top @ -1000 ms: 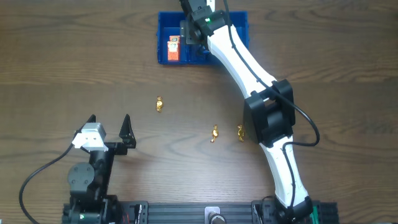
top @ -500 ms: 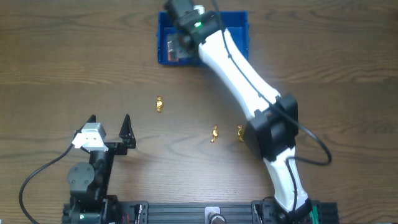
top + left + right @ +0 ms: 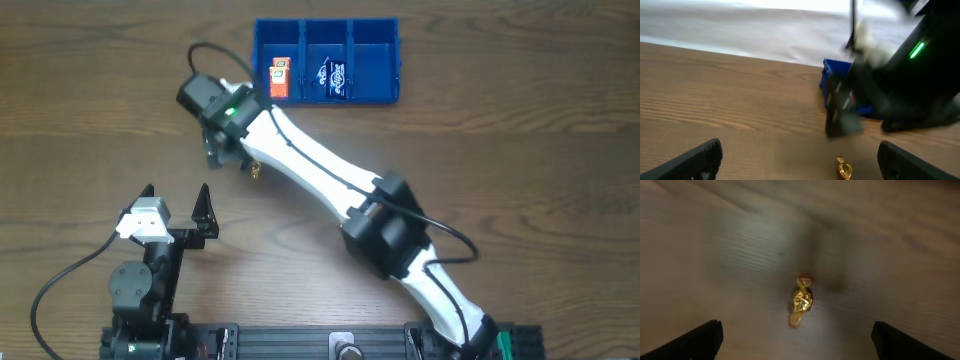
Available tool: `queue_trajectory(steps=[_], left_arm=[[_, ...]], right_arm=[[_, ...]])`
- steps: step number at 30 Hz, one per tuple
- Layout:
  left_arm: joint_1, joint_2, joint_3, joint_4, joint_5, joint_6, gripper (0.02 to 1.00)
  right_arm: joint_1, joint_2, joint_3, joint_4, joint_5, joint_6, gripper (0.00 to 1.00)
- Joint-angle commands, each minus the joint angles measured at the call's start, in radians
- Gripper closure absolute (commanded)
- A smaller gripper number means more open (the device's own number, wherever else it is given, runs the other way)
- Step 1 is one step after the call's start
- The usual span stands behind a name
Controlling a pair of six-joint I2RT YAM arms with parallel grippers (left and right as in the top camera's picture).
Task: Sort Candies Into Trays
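Observation:
A gold-wrapped candy [image 3: 256,171] lies on the wooden table left of centre. My right gripper [image 3: 221,150] hovers just above it, open; in its wrist view the gold candy [image 3: 801,300] lies ahead between the spread fingers [image 3: 690,342]. At the back stands the blue three-compartment tray [image 3: 375,62], with an orange candy [image 3: 280,78] in its left compartment and a dark blue candy [image 3: 330,76] in the middle one. My left gripper [image 3: 176,190] rests open near the front left, facing the gold candy [image 3: 843,168] and the tray [image 3: 836,75].
The right arm's white links [image 3: 310,165] cross the table diagonally, with its elbow [image 3: 385,228] over the centre. A black cable [image 3: 215,55] loops behind the right wrist. Bare wood lies to the far left and far right.
My right arm has swung from over the blue tray down and left to above the gold candy. The dark blue candy now shows in the middle compartment. The left arm stayed put.

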Motion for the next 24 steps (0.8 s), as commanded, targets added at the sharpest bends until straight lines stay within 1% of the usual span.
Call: queue_trajectory(steps=[1, 4, 9, 15, 21, 24], left_arm=[[0.004, -0.006, -0.016, -0.038, 0.017, 0.006, 0.023], [0.004, -0.006, -0.016, -0.038, 0.017, 0.006, 0.02], [0.004, -0.006, -0.016, -0.038, 0.017, 0.006, 0.02], [0.004, -0.006, -0.016, -0.038, 0.017, 0.006, 0.02], [0.004, -0.006, -0.016, -0.038, 0.017, 0.007, 0.02], [0.004, -0.006, -0.016, -0.039, 0.017, 0.006, 0.02]], right_arm=[[-0.006, 0.072, -0.007, 0.0, -0.031, 0.058, 0.027], [-0.006, 0.097, -0.008, 0.001, -0.043, 0.059, 0.038], [-0.007, 0.113, -0.012, 0.001, -0.042, 0.077, 0.106], [-0.015, 0.142, -0.017, -0.002, -0.047, 0.087, 0.152], [-0.026, 0.153, -0.017, 0.002, -0.047, 0.106, 0.24], [-0.026, 0.154, -0.017, 0.004, -0.047, 0.106, 0.321]])
